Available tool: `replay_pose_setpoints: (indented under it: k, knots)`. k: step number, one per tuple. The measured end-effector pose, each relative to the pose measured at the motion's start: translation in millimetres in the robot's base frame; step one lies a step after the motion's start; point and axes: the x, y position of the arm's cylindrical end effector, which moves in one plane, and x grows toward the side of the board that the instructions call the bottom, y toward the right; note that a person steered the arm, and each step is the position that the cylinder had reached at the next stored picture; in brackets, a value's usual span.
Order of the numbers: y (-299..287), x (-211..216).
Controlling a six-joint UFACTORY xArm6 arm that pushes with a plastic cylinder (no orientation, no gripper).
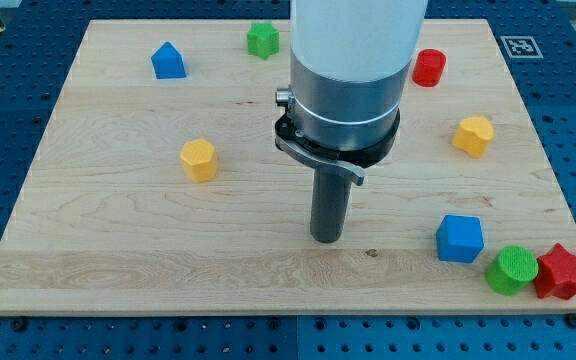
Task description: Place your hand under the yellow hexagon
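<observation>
The yellow hexagon (198,159) lies on the left half of the wooden board (118,240). My tip (326,238) rests on the board near the middle, to the right of the hexagon and somewhat lower in the view, well apart from it. The arm's wide white and grey body hangs over the board's centre and hides the surface behind it.
A yellow heart-like block (473,135) sits at the right. A blue cube (459,238), a green cylinder (512,270) and a red star (561,271) cluster at the bottom right. A blue house-shaped block (168,61), a green star (262,39) and a red cylinder (429,67) lie along the top.
</observation>
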Motion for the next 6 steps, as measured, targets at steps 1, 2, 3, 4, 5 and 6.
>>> replay_pose_setpoints:
  k: [1,2,3,4,5,6]
  knots:
    - [-3,1]
    - [-24,2]
    - [-30,2]
    - [-33,2]
    - [-54,2]
    - [-68,1]
